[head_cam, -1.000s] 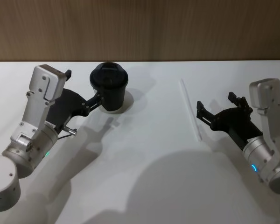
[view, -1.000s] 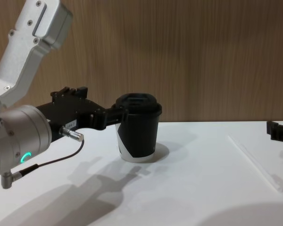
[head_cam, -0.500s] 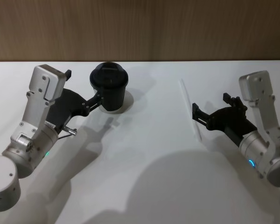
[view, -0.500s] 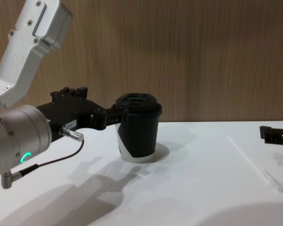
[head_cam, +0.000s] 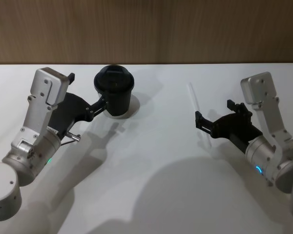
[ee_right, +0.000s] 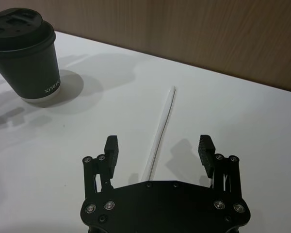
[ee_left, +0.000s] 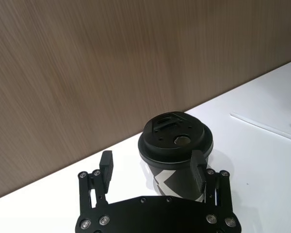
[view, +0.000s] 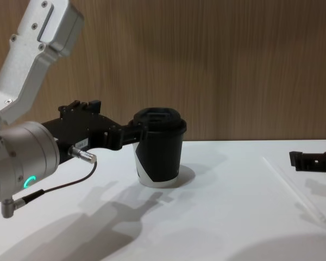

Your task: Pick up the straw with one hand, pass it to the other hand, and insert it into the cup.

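Right pincer (head_cam: 213, 111) is spread wide and empty, low over the near half of the straw (head_cam: 191, 93). In your right wrist view the straw runs up between the two fingers (ee_right: 111, 145), so you're straddling it but haven't pinched. Can't tell if the tips touch the counter (head_cam: 151, 161).

The wide spread makes sense: a thin stick lying flat needs a finger on each side before you close. Gripping the near half would probably leave the far end free for the handover.

The straw is flat on the counter's right side, well apart from the cup (head_cam: 115, 90), and nothing grips it.

Left pincer (ee_left: 152, 162) is also apart and empty, parked at the cup on the left. One finger is right at the cup wall, contact not clear. It's likely waiting there because that's where the insert ends up. The lid (ee_left: 169, 133) is on, with a small hole in its top.

Compared with a second ago, the right pincer has slid toward your left, from beside the straw to over it. Straw, cup and left arm haven't moved.
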